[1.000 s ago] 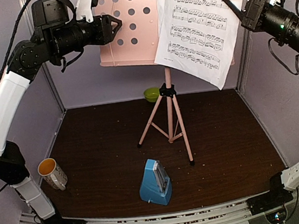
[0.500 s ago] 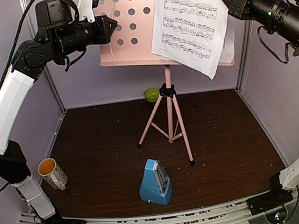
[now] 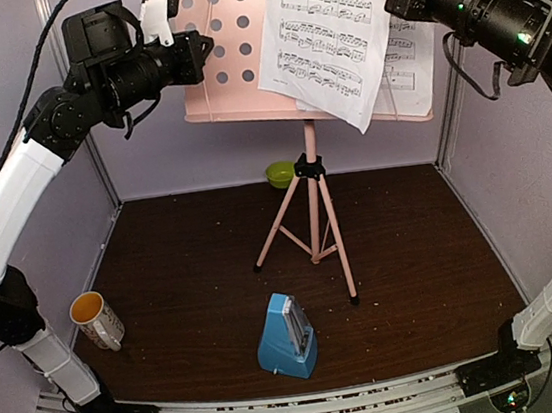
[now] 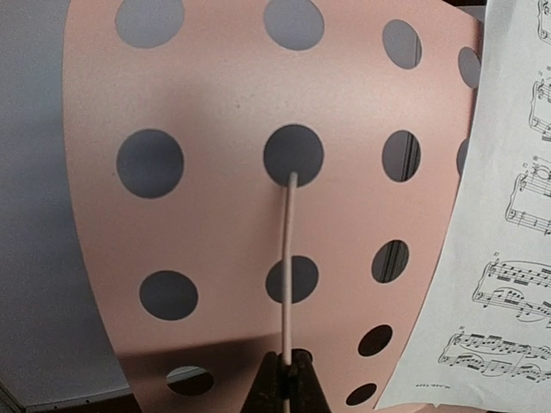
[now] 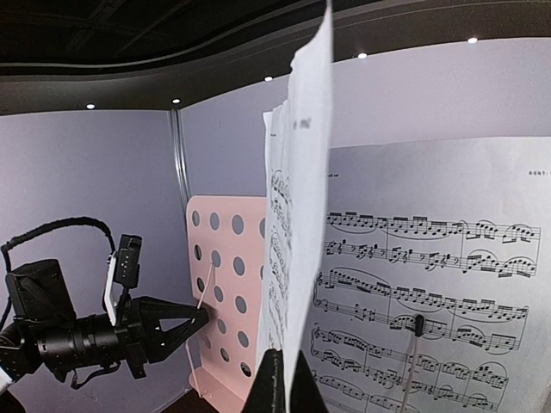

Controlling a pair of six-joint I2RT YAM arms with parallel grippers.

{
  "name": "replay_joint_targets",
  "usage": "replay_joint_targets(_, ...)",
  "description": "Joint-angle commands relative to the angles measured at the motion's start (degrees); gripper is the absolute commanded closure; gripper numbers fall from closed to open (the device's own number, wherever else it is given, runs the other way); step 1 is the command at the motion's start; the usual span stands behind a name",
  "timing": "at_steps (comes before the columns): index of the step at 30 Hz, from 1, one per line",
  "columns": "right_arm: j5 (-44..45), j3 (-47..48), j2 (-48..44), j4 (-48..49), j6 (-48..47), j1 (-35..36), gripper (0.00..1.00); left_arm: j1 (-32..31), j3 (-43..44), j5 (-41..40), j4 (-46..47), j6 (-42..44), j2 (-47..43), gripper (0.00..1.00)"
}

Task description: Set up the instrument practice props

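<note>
At the pink perforated music stand (image 3: 240,80)
Left gripper (image 4: 288,385) pinches its thin wire (image 4: 287,275); right gripper (image 5: 278,380) clamps white printed sheet-music page (image 3: 321,40).

I am looking into a small robotics lab booth: pale lilac panels (image 3: 545,183) are closing in a dark wooden tabletop (image 3: 184,278), metal posts (image 3: 99,158) are framing corners, an aluminium rail (image 3: 310,404) is edging the front, and ceiling spotlights (image 5: 269,78) are glowing.
</note>
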Motion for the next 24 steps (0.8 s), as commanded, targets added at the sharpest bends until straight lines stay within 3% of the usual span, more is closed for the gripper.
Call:
replay_joint_targets(1, 1.5, 3.7, 2.4, 0.8, -0.7, 0.4, 1.00, -0.4, -2.3, 3.2, 9.0, 2.6, -1.4, 1.00)
replay_joint_targets(14, 1.6, 6.4, 7.6, 3.5, -3.4, 0.4, 1.00, -0.8, -9.8, 6.4, 17.9, 7.3, -4.1, 1.00)
replay_joint_targets(24, -1.2, 6.6, 10.4, 7.8, -9.6, -0.5, 1.00, -0.8, -11.1, 7.7, 19.7, 8.8, -4.5, 1.00)
